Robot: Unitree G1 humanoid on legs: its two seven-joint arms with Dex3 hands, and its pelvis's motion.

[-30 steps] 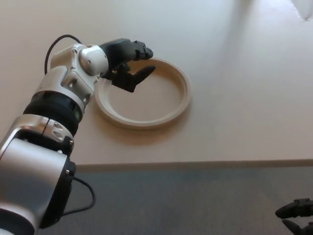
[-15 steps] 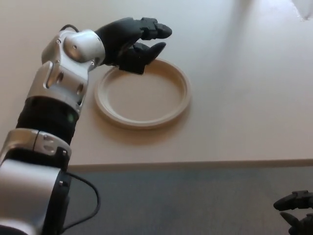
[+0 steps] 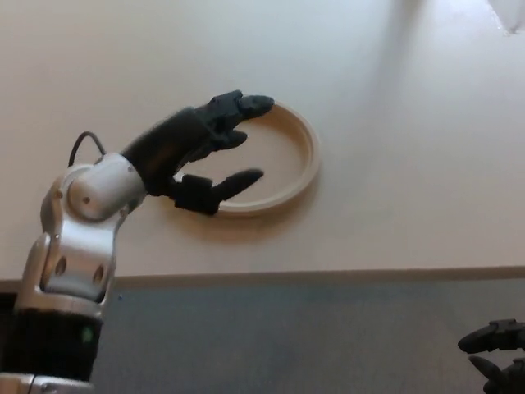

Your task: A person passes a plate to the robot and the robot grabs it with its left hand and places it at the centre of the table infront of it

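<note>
A round cream plate (image 3: 289, 164) with a raised rim lies flat on the beige table (image 3: 394, 123), near its front edge. My left hand (image 3: 197, 152) hovers over the plate's left half, open, with thumb and fingers spread and nothing held. It hides the left part of the plate. My right hand (image 3: 495, 355) shows only as dark fingers at the bottom right corner, below the table edge.
The table's front edge (image 3: 328, 275) runs across the lower picture, with grey floor (image 3: 287, 336) beneath it. A pale object (image 3: 509, 12) sits at the top right corner.
My left arm has pulled back and lowered toward me; the hand has dropped from the plate's far left rim to over its left half, fingers spread wider. The plate has stayed put.
</note>
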